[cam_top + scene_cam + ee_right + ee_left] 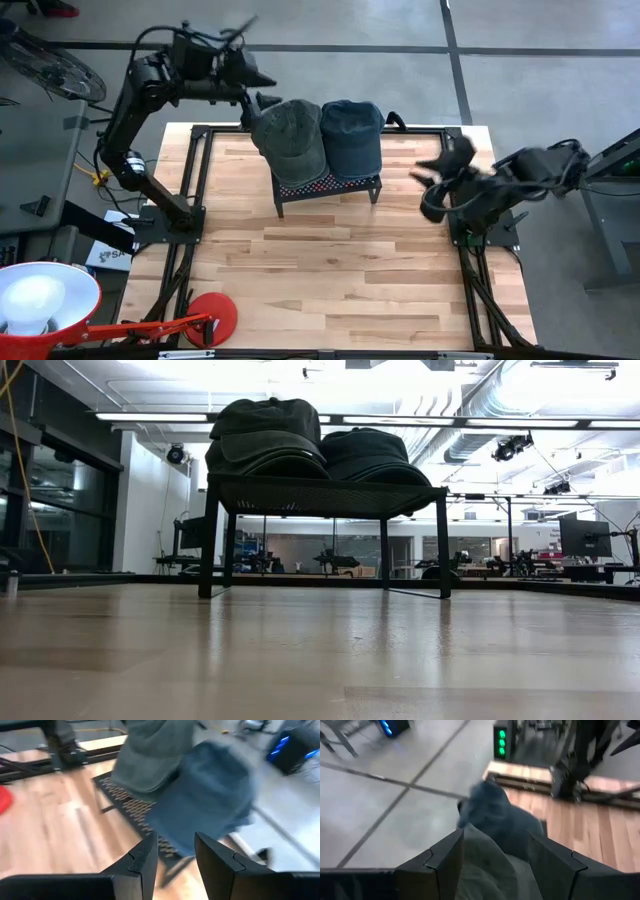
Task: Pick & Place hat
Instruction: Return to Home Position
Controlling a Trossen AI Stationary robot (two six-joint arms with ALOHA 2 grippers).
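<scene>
Green caps [288, 135] and blue caps [352, 135] are sitting stacked on the shelf [330, 190], upper centre. The left gripper [266, 90], spread and empty, is hovering just beside the green caps and, in my judgement, risks snagging them when pulling away. The right gripper [425, 172], likewise spread, is hanging clear at centre right.

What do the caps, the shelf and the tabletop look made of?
Green caps: soft matte fabric, probably washed cotton; they crease and slump.
Blue caps: similar cloth, denim-like, with faded patches.
Shelf: dark metal by the look, with thin legs and a perforated mesh top.
Tabletop: pale wood planks, visible grain, slight sheen.
Left gripper is by the green caps, right gripper beside the shelf.
</scene>
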